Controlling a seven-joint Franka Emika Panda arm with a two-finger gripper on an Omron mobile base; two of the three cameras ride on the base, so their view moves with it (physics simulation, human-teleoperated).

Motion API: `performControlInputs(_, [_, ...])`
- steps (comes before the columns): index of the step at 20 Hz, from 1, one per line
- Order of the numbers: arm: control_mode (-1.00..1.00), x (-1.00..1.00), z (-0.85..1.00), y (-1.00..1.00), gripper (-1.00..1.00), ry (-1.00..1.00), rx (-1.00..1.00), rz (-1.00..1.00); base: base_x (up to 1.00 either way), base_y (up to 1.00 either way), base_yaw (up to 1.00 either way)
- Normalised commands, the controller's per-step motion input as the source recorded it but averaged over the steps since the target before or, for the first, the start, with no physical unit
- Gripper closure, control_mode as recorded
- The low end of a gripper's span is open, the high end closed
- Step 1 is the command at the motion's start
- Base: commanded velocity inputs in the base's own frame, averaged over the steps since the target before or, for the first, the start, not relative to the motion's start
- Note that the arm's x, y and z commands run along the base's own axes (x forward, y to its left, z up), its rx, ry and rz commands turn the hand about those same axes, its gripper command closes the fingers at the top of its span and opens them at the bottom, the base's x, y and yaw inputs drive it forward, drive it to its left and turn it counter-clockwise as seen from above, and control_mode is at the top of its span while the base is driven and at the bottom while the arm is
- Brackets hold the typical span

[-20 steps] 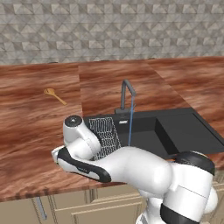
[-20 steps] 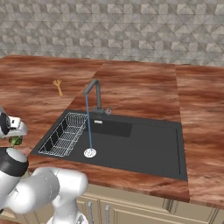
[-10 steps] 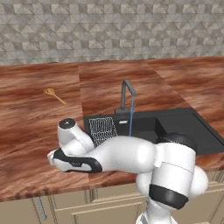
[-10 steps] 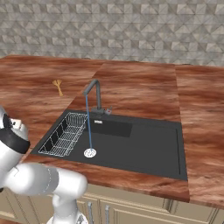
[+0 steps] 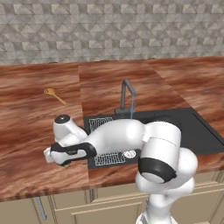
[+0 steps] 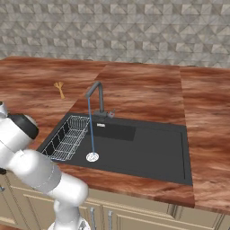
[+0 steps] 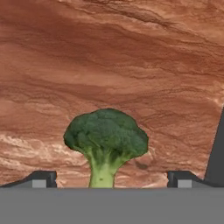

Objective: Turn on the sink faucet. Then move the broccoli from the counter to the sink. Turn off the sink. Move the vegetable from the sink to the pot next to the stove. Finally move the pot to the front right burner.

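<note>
You are hovering the gripper over the broccoli, jaws spread wide with nothing between them gripped yet; the floret is lying on the reddish-brown worktop, centred between the two dark fingertips in the hand view, its pale stem pointing toward the camera. To do this pick well, you are best lowering straight down so the fingertips pass either side of the stem or the base of the head, then closing gently; a floret this small and rounded is likely to roll or squirt out if one fingertip touches first. The sink faucet is running, a thin stream falling to the round drain in the black sink, so the basin is ready to receive it. The hand view is giving you the alignment. The left base view is showing the hand low over the worktop just left of the sink, hiding the floret, with a wooden spoon well apart behind it.
</note>
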Motion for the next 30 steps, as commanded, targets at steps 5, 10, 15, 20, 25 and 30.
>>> performControlInputs(5, [-1.00,0.18,-0.13,0.02,-1.00,0.03,-0.02,0.00,0.00,0.00,0.00])
performControlInputs(10, [-1.00,0.09,-0.31,0.09,-1.00,0.05,-0.04,0.00,0.00,0.00,0.00])
performControlInputs(15, [-1.00,0.07,-0.34,0.13,-1.00,0.05,-0.05,0.00,0.00,0.00,0.00])
performControlInputs(20, [-1.00,0.04,-0.32,0.15,-1.00,0.03,-0.03,0.00,0.00,0.00,0.00])
performControlInputs(25, [-1.00,0.00,-0.27,0.05,-1.00,0.03,0.00,0.00,0.00,0.00,0.00])
performControlInputs(30, [-1.00,0.00,-0.28,0.15,1.00,0.02,-0.01,0.00,0.00,0.00,0.00])
